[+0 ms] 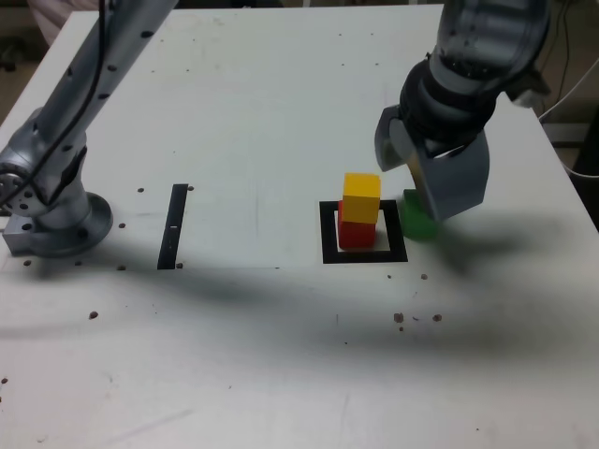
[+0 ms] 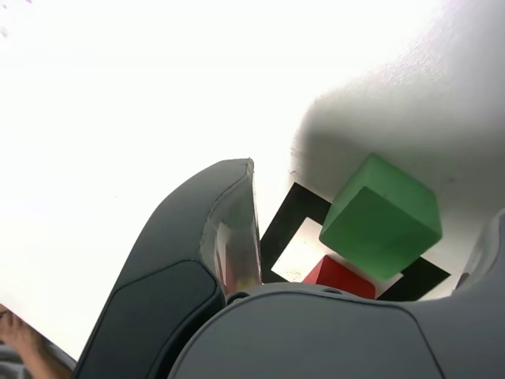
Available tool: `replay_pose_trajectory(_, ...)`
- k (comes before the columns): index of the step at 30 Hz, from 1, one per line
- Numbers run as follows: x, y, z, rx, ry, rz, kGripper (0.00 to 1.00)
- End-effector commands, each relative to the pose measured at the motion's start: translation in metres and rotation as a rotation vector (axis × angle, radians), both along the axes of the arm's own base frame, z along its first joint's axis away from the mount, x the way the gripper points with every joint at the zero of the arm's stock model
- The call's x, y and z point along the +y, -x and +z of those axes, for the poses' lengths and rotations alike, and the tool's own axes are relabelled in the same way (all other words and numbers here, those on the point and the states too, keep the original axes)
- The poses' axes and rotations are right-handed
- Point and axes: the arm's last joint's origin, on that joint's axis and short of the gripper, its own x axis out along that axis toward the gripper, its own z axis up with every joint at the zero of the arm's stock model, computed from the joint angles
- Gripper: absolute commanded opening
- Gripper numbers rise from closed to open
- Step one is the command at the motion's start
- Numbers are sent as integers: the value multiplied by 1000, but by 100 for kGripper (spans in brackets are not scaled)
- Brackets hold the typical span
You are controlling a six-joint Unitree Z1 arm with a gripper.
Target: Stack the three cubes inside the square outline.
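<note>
The yellow cube [image 1: 361,190] sits on the red cube [image 1: 355,234] inside the square outline [image 1: 328,234]. Just outside the outline, on the exterior view's right, the green cube [image 1: 416,218] rests on the table, partly hidden behind one jaw. My gripper [image 1: 412,187] hangs over it, open, with a jaw on either side and neither touching it. The wrist view has the green cube [image 2: 383,217] between the wide-apart jaws of the gripper [image 2: 363,237], with the red cube [image 2: 339,276] and a corner of the outline [image 2: 288,221] behind it. The yellow cube is hidden there.
A thin black strip [image 1: 173,227] lies on the white table [image 1: 262,112] at the exterior view's left, near the arm's base [image 1: 56,220]. Small dark specks dot the tabletop. A person's hand [image 2: 16,335] shows at the wrist view's edge.
</note>
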Motion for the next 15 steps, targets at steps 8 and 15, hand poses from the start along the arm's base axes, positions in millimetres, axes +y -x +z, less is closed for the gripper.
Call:
replay_pose_trajectory(8,-2,2,-9,19,-3,-6,97)
replay_pose_trajectory(15,-4,0,-12,-19,-2,-11,92)
